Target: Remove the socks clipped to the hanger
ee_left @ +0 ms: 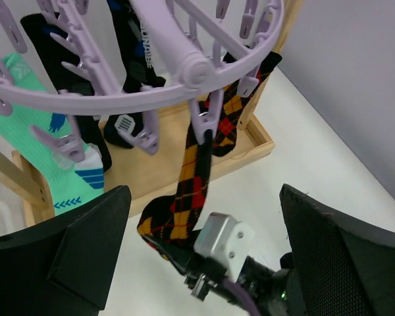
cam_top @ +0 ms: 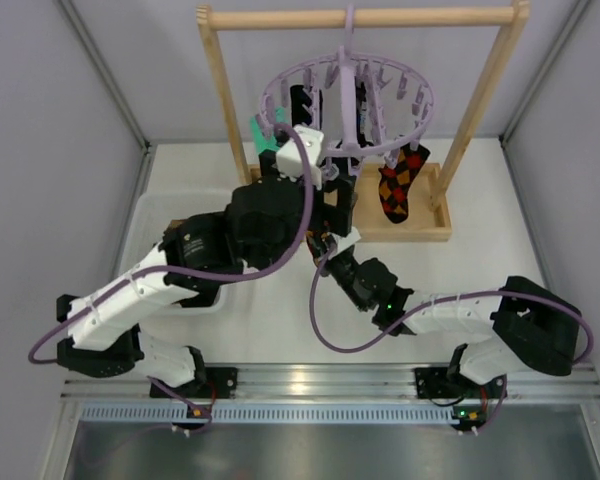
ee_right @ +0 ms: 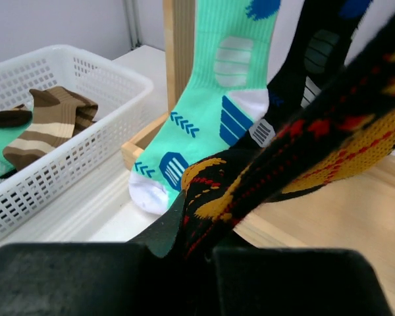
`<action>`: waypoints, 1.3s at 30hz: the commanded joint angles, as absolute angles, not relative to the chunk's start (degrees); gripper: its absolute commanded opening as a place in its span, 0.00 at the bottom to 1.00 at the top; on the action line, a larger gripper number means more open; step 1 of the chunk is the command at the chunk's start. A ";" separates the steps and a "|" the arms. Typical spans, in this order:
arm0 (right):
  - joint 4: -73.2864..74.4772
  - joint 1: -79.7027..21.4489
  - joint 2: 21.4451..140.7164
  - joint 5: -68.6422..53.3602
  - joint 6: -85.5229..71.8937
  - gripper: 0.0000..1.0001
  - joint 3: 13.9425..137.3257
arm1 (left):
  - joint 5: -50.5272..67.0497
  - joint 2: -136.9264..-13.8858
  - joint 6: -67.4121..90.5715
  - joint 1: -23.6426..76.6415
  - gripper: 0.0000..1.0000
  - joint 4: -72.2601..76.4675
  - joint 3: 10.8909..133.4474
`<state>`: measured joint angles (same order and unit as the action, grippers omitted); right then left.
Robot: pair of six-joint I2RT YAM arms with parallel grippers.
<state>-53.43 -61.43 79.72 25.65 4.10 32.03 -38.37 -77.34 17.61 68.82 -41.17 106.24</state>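
Note:
The lavender hanger [cam_top: 345, 95] hangs from the wooden rack, its ring [ee_left: 151, 92] filling the top of the left wrist view. One argyle sock [ee_left: 187, 191] is still clipped to the hanger at its top. My right gripper [ee_right: 207, 247] is shut on that sock's lower end and shows below the left arm [cam_top: 325, 242]. A second argyle sock [cam_top: 400, 180] hangs beside it. A teal-and-white sock [ee_right: 210, 99] and black socks [ee_left: 135, 52] also hang from clips. My left gripper [ee_left: 203, 197] stands wide open just under the ring, holding nothing; its fingers [ee_left: 79, 243] flank the stretched sock.
A white basket [ee_right: 66, 164] at the left holds a brown striped sock [ee_right: 49, 125] and a teal one. The wooden rack's post [cam_top: 220, 100] and base tray [cam_top: 420, 228] stand at the back. Grey walls close in on both sides.

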 commanded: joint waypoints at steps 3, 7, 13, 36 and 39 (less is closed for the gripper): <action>-53.35 -66.52 82.08 36.11 7.82 0.00 37.96 | -53.59 -84.35 10.65 71.81 0.99 -39.90 114.07; -53.96 -68.46 83.76 39.02 8.53 0.00 39.64 | -55.54 -89.73 9.32 71.28 0.98 -39.90 118.47; -55.28 -69.61 83.85 38.76 8.44 0.00 39.55 | -51.51 -92.64 11.51 67.42 0.98 -39.73 119.01; -56.07 -70.14 82.44 31.73 7.56 0.00 37.97 | -36.56 -93.43 16.70 60.12 0.67 -36.56 115.31; -55.38 -70.22 82.88 32.25 7.65 0.00 38.41 | -35.86 -93.16 17.40 60.20 0.66 -36.56 114.70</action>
